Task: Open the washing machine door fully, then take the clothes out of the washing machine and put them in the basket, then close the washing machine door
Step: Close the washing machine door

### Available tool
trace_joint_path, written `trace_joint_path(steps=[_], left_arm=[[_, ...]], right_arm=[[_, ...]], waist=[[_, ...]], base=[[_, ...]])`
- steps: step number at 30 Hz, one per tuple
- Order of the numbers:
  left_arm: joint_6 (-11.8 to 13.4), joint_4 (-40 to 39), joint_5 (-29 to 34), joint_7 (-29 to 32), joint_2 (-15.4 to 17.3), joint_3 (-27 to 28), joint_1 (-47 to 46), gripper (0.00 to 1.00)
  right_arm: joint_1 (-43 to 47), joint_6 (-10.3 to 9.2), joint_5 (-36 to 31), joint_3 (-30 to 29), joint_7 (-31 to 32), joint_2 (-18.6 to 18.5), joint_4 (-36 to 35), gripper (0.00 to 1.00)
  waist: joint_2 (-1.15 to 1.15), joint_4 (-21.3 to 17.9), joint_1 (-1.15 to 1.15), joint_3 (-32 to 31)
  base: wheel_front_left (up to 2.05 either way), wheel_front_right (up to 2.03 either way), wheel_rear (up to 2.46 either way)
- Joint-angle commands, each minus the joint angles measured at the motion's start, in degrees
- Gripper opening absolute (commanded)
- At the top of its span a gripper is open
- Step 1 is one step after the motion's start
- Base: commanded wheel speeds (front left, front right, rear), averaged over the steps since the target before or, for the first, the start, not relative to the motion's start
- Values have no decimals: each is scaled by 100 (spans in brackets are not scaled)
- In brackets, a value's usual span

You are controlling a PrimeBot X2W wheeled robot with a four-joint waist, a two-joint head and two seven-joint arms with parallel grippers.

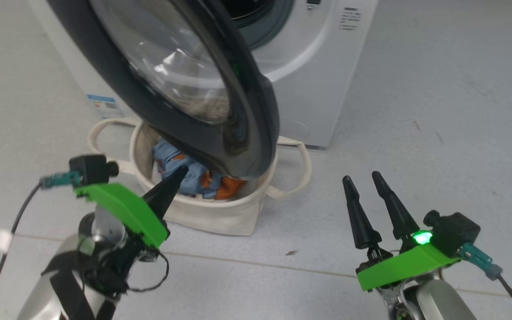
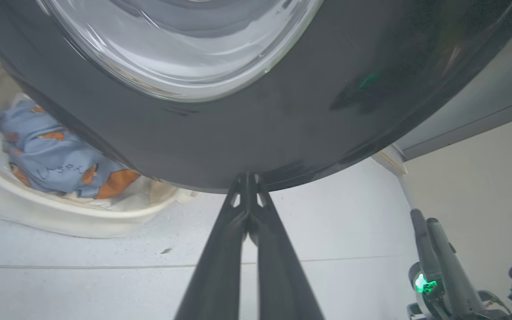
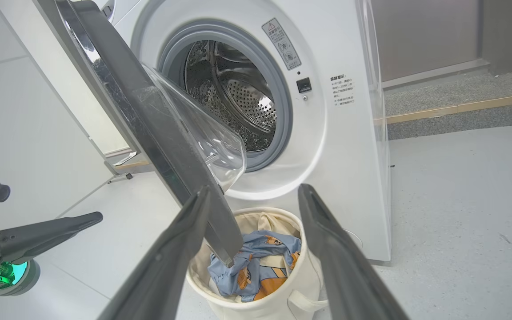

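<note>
Pressed tightly together, the fingers of the left gripper [image 2: 247, 177] are held with their tips at the lower edge of the glossy black rim of the washing machine door [image 2: 282, 133]; whether they touch it cannot be told. The door is seen swung partway out from the washing machine [image 3: 349, 155], hanging over the basket [image 3: 247, 306]. The clothes [image 3: 256, 262], light blue with orange bear prints, are heaped inside the basket, which is set on the floor [image 1: 416, 133] just in front of the machine. The perforated steel drum [image 3: 247, 98] is exposed behind the grey gasket. The right gripper [image 1: 362, 176] is held well apart to the right, its fingers spread wide with nothing between them.
</note>
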Motion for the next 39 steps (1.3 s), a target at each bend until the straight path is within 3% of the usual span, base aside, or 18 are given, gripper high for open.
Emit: trace_joint_path(steps=[1, 8, 12, 15, 17, 18, 19, 30, 39], left_arm=[[-38, -245, 231, -408, 195, 133, -29, 0], [21, -214, 1396, -2118, 452, -9, 296, 0], [416, -65, 2167, -3155, 492, -26, 527, 0], [730, -44, 2534, -3487, 418, 61, 741, 0], [891, -98, 2772, -3553, 348, 133, 884, 42], [950, -163, 2871, -3566, 304, 207, 955, 85], [1001, -323, 2977, -3570, 237, 361, 1019, 98], [1222, -913, 4473, -3576, -239, 1205, 1858, 100], [1066, -872, 5020, -3576, -454, 1429, 2022, 100]], right_arm=[[-65, 1, 85, 108, -70, 60, -238, 100], [-16, 1, -71, 94, -70, 60, -308, 100], [53, 1, -348, 106, -70, 60, -306, 100], [134, 1, -301, 91, -70, 60, -335, 100], [173, 1, -281, 112, -70, 60, -352, 100], [190, 1, -277, 128, -70, 60, -356, 100], [203, 1, -271, 139, -70, 60, -361, 100], [251, 1, -263, 175, -70, 60, -372, 100], [256, 1, -288, 212, -70, 60, -414, 100]], waist=[[0, 174, 0, -20], [0, 572, 0, -103], [0, 689, 0, -245], [0, 737, 0, -330], [0, 761, 0, -365], [0, 768, 0, -375], [0, 774, 0, -377], [0, 804, 0, -412], [0, 808, 0, -382]], base=[[0, 0, 0], [0, 0, 0], [0, 0, 0], [0, 0, 0], [0, 0, 0], [0, 0, 0], [0, 0, 0], [0, 0, 0], [0, 0, 0]])
